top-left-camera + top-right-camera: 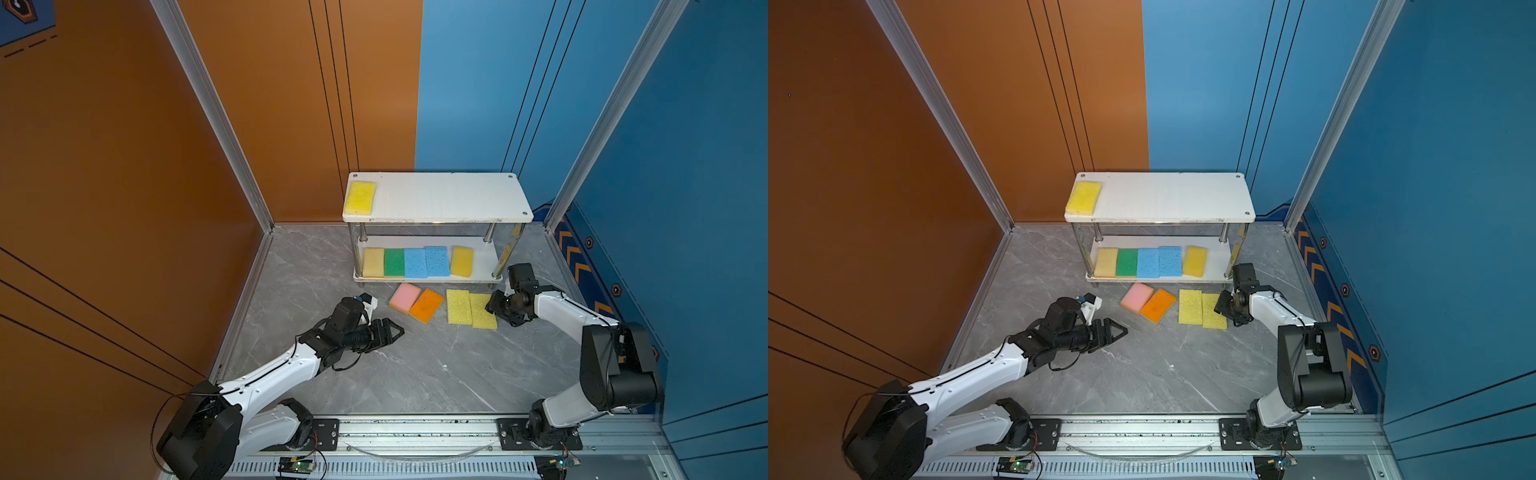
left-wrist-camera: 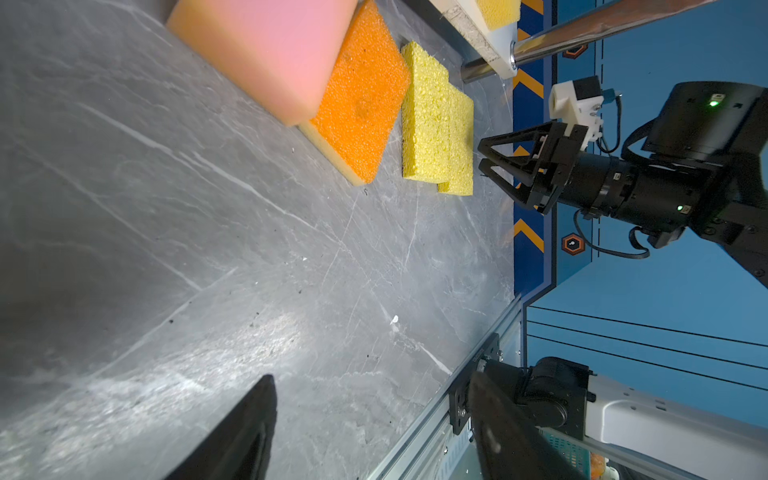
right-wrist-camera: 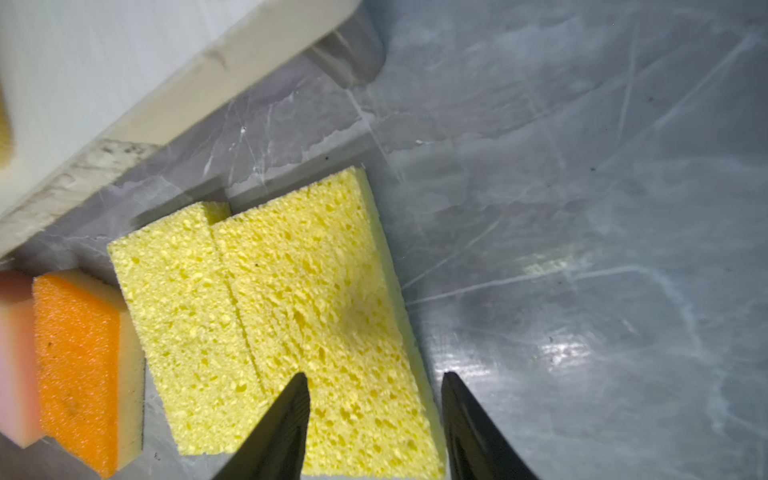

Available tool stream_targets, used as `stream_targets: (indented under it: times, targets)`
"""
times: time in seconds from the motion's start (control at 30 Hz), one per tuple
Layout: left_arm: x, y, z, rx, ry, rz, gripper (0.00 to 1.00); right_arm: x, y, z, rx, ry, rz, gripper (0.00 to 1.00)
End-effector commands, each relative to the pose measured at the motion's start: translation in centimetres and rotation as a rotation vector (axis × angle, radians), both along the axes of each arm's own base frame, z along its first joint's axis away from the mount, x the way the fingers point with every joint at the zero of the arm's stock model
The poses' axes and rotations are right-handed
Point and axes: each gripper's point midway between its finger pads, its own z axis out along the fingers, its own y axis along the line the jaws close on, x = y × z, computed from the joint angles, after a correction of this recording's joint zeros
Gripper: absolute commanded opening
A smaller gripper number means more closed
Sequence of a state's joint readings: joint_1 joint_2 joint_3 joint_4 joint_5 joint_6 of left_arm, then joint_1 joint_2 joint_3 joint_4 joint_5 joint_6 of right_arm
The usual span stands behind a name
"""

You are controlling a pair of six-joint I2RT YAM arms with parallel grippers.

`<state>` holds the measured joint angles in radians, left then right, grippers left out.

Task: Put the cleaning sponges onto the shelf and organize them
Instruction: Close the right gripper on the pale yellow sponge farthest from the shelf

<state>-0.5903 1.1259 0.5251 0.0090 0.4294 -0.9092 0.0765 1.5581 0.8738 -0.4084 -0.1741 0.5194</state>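
In both top views the shelf [image 1: 440,197] [image 1: 1163,195] stands beyond both pairs of fingers. A bright yellow sponge [image 1: 360,198] lies at one end of its upper board. Its lower board carries a row: pale yellow sponge [image 1: 373,262], green sponge [image 1: 394,263], two light blue sponges [image 1: 415,263] [image 1: 437,261] and a golden yellow sponge [image 1: 462,262]. The left fingers [image 1: 392,331] hang low over the grey worktop [image 1: 415,374], apart and empty. Just past them lies the pink sponge [image 1: 404,296], touching the orange sponge [image 1: 426,306]. The right fingers [image 1: 493,308] sit at the near coarse yellow sponge [image 1: 483,316], with the far coarse yellow sponge [image 1: 459,306] flush beside it.

From the left wrist, the left fingers [image 2: 249,428] are spread wide over bare worktop. The right fingers [image 2: 498,153] are also apart, their tips just beside the near coarse yellow sponge [image 2: 461,137].

From the right wrist, the right fingers [image 3: 286,424] straddle that sponge's [image 3: 324,291] long edge – one over foam, one over worktop. We cannot tell whether they touch it.
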Motion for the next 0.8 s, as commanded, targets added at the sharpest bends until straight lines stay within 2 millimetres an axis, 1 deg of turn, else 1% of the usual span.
stream_targets:
  times: [0.0,0.17,0.3,0.53,0.6,0.67,0.77]
  targets:
    - [-0.6,0.4,-0.3,-0.01,0.022,-0.006,0.73,0.8,-0.9,-0.1,-0.047,-0.007,0.005,0.52]
    - [-0.6,0.7,-0.3,-0.012,0.024,0.003,0.72,0.6,-0.8,-1.0,-0.049,0.017,0.015,0.49]
    - [-0.6,0.6,-0.3,-0.012,0.026,0.002,0.72,0.5,-0.8,-1.6,-0.049,0.033,0.022,0.45]
    - [-0.7,0.7,-0.4,-0.012,0.029,0.004,0.71,0.3,-0.9,-1.6,-0.048,0.035,0.023,0.36]
    - [-0.8,0.7,-0.4,-0.013,0.029,0.004,0.71,0.1,-0.8,-1.6,-0.046,0.036,0.024,0.32]
    - [-0.9,0.8,-0.4,-0.016,0.029,0.005,0.71,-0.1,-1.0,-1.7,-0.046,0.039,0.021,0.3]
    - [-0.9,0.9,-0.3,-0.022,0.027,0.008,0.71,-0.3,-1.0,-1.7,-0.043,0.039,0.022,0.25]
